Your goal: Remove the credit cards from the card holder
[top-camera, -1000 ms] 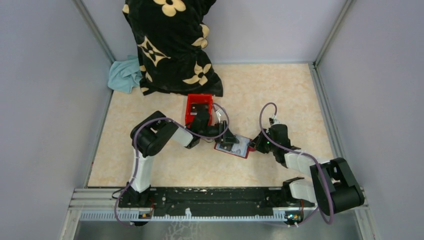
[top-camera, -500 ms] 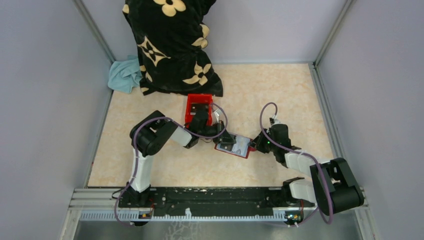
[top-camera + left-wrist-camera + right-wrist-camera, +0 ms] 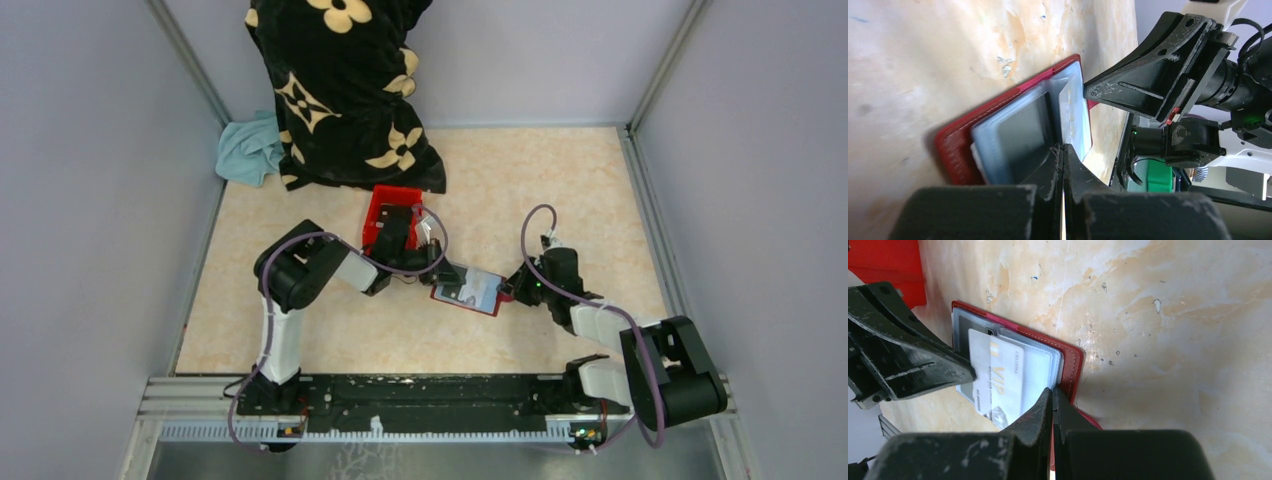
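right gripper (image 3: 1052, 390) is pinching the card holder (image 3: 1073, 362) right edge as anchor, left gripper (image 3: 1063, 148) apparently pinching a credit card (image 3: 998, 380) for pull-out

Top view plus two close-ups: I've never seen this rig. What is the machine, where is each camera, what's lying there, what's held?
Two robot arms are bolted at the near edge of the table, seen from above. Each close-up comes from a camera on one wrist. An open red card holder lies there, a pale card sticking out. The left end effector is shut at that card's edge; the right end effector seems to pinch the holder's cover. Behind: a red box, black flowered fabric, a teal cloth.
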`<move>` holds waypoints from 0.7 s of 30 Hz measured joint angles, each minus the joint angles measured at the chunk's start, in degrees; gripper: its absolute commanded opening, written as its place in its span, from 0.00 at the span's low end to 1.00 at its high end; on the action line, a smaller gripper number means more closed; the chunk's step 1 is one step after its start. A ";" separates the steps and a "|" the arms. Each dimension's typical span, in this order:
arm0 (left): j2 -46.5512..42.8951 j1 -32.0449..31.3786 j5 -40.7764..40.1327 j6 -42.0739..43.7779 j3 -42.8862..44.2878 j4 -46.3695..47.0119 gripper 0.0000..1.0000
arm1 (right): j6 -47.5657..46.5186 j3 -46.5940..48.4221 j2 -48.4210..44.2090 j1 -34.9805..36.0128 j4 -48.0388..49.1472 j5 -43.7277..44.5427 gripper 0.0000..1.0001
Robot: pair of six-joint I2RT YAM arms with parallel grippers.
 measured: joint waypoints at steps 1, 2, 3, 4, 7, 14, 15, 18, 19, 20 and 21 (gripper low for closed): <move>-0.44 0.50 0.00 0.20 -0.44 -0.04 0.00 | 0.00 0.00 0.00 -0.09 0.00 0.00 0.00; -0.98 1.11 -0.02 0.39 -0.94 -0.15 0.00 | 0.00 0.00 0.00 -0.13 0.00 -0.02 0.00; -1.70 1.77 -0.02 0.70 -1.36 -0.48 0.00 | 0.00 0.00 0.00 -0.13 0.00 -0.02 0.00; -2.19 2.10 -0.04 0.90 -1.55 -0.63 0.00 | 0.00 0.00 0.00 -0.13 0.00 -0.04 0.00; -3.63 2.78 -0.15 1.92 -1.57 -1.42 0.00 | -0.02 0.00 0.00 -0.13 0.00 -0.04 0.00; -4.61 2.47 -0.11 3.30 -1.55 -2.47 0.00 | -0.02 0.00 0.04 -0.13 0.02 -0.09 0.00; -4.61 2.38 -0.11 3.37 -1.53 -2.54 0.00 | -0.04 0.00 0.04 -0.13 0.04 -0.09 0.00; -4.61 1.46 -0.09 3.41 -1.31 -2.56 0.00 | -0.02 0.00 0.11 -0.13 0.09 -0.15 0.00; -4.61 1.03 -0.11 3.50 -1.31 -2.40 0.00 | -0.04 0.00 0.13 -0.17 0.09 -0.17 0.00; -4.61 0.59 -0.13 3.69 -1.31 -2.38 0.00 | -0.04 0.00 0.20 -0.20 0.15 -0.22 0.00; -4.70 0.37 -0.20 3.98 -1.31 -2.38 0.00 | -0.04 0.00 0.35 -0.24 0.33 -0.37 0.00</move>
